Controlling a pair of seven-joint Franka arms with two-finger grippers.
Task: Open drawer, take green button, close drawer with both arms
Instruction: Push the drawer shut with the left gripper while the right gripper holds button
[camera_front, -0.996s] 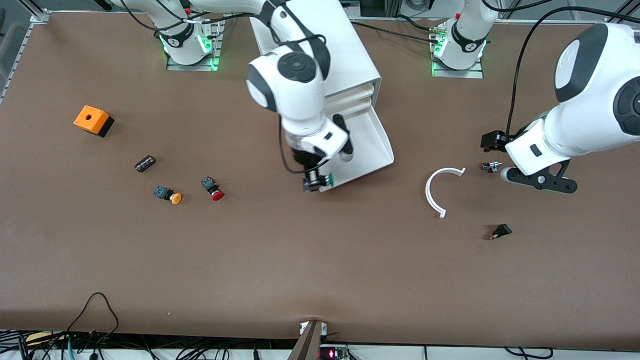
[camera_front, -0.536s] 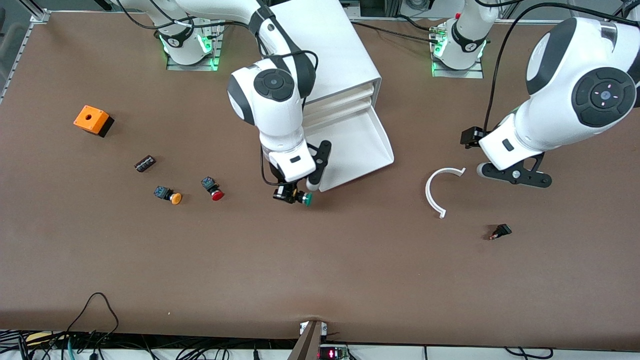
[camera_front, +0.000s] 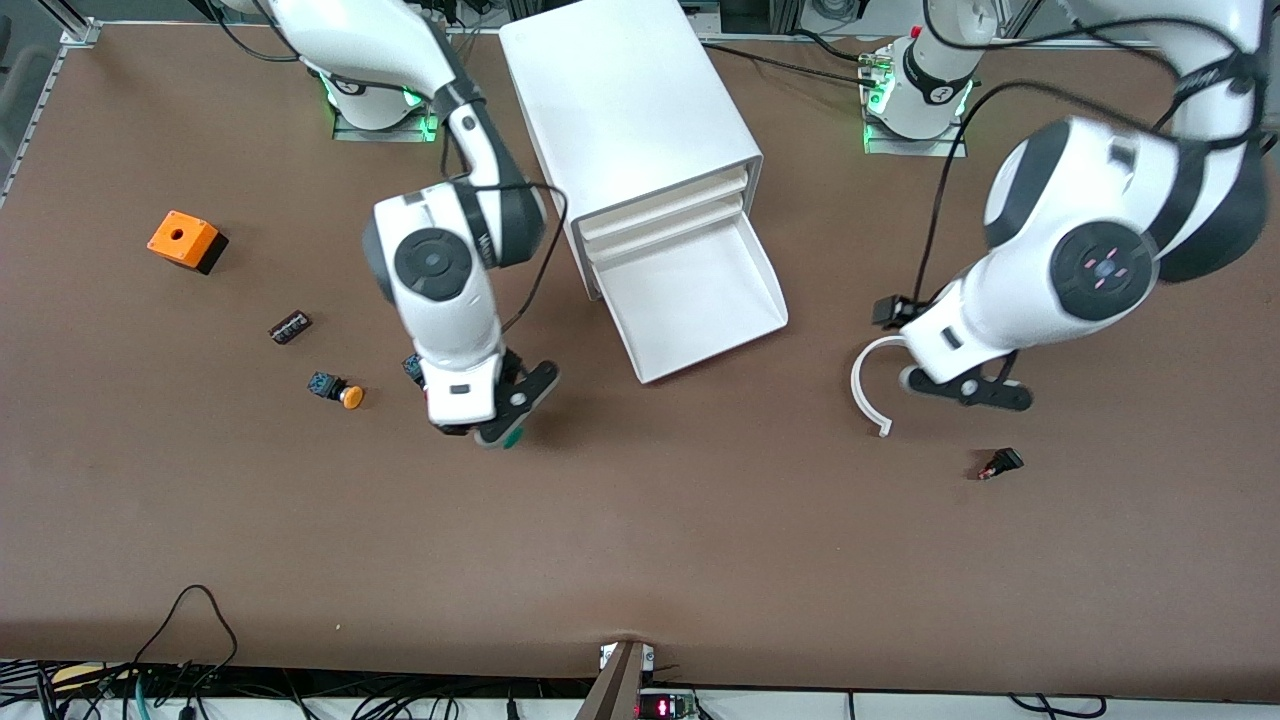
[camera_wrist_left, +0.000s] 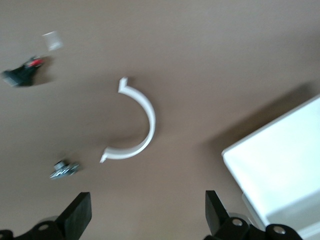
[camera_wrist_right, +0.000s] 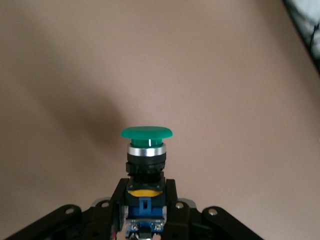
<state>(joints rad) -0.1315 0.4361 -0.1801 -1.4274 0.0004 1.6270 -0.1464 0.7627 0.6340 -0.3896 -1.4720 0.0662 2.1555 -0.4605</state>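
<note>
Brown worktop (camera_front: 700, 540) carrying white cabinet (camera_front: 630, 100), with lowest of 3 drawers (camera_front: 695, 300) pulled fully out. Left claw (camera_wrist_left: 145, 220) spread wide, empty, over worktop just beside white curved bracket (camera_front: 868, 385). Right claw (camera_front: 490, 432) pinching green-capped button (camera_wrist_right: 146, 150) by its body, over bare worktop beside red-capped button (camera_front: 411, 366), toward right arm's end from drawer.

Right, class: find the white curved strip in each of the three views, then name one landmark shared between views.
Front view: the white curved strip lies on the table toward the left arm's end, partly under the left gripper.
Left wrist view: the strip sits near the picture's middle.
Right wrist view: not in it.
Shared landmark: the open drawer appears in front and left wrist views.
</note>
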